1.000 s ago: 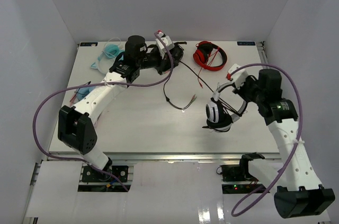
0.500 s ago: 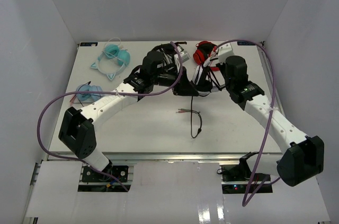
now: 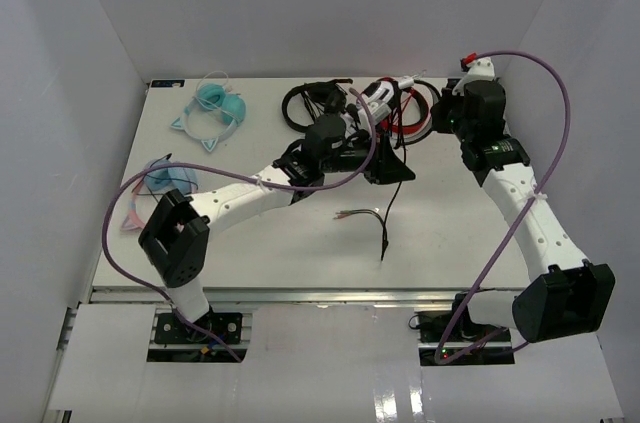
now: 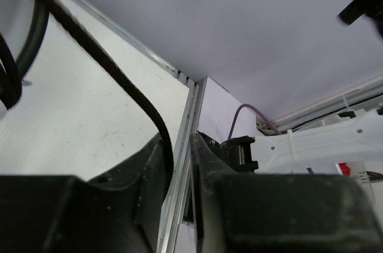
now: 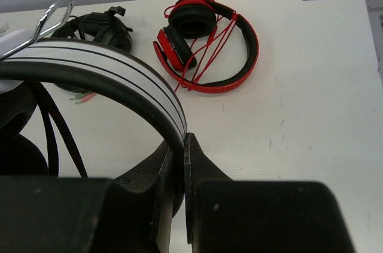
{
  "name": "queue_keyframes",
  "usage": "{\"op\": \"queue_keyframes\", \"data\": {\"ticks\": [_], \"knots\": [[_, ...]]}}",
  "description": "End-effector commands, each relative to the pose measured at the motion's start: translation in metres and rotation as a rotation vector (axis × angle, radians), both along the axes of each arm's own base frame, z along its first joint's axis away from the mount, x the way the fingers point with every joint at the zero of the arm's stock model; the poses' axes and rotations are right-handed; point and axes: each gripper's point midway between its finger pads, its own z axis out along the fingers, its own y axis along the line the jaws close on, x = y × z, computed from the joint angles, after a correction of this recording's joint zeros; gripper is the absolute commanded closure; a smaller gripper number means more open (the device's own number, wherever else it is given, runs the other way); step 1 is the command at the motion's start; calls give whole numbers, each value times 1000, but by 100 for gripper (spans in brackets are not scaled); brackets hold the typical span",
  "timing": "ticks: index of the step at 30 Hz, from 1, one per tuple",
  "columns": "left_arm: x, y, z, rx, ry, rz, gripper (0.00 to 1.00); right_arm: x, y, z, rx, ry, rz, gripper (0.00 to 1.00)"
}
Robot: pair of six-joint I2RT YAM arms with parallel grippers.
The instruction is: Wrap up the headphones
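White over-ear headphones with black cushions (image 5: 90, 61): since moved from right side to far edge of white table (image 3: 250, 238); headband (image 5: 152, 97) is clamped by right gripper (image 5: 182, 145). Left gripper (image 4: 179, 145) is slightly parted; thin black cable (image 4: 119, 79) is passed between.

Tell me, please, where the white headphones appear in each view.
Top external: white headphones at back centre, overlapping the red headphones.
Left wrist: part of them at the left edge, and their black cable, running from upper left down to centre.
Right wrist: headband across the left, pinched by the right gripper.
Shared landmark: the red headphones, upper centre in the right wrist view.
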Motion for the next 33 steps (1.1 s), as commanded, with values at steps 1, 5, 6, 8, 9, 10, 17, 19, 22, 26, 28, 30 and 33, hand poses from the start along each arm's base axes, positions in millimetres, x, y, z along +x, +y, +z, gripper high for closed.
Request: {"op": "queue_keyframes", "data": {"ticks": [1, 5, 6, 8, 9, 10, 17, 19, 22, 26, 28, 30, 33], "knots": [[-30, -8, 3, -12, -170, 90, 45, -24, 17, 89, 244, -178, 99, 92], [-63, 12, -17, -5, -399, 165, 19, -43, 16, 112, 250, -211, 133, 92], [-65, 19, -28, 12, -439, 184, 16, -48, 18, 117, 252, -215, 150, 92], [-64, 29, -45, 33, -503, 216, 13, -57, 19, 126, 252, -227, 170, 92], [-62, 34, -56, 48, -538, 227, 12, -61, 20, 131, 251, -234, 180, 92], [-60, 39, -69, 69, -578, 235, 11, -67, 20, 136, 250, -242, 191, 92], [-32, 53, -152, 255, -793, 297, 3, -89, 29, 143, 290, -231, 283, 92], [-22, 49, -153, 283, -850, 319, 2, -91, 32, 144, 297, -228, 300, 92], [-2, 47, -173, 365, -943, 366, 2, -98, 38, 143, 299, -227, 354, 92], [23, 39, -186, 458, -1091, 375, 2, -109, 48, 146, 284, -242, 450, 92], [41, 38, -188, 497, -1108, 391, 2, -114, 52, 147, 282, -246, 484, 92], [52, 36, -185, 502, -1121, 401, 2, -118, 54, 149, 282, -252, 504, 92], [77, 40, -183, 535, -1142, 425, 2, -127, 58, 151, 286, -256, 542, 92]]}}
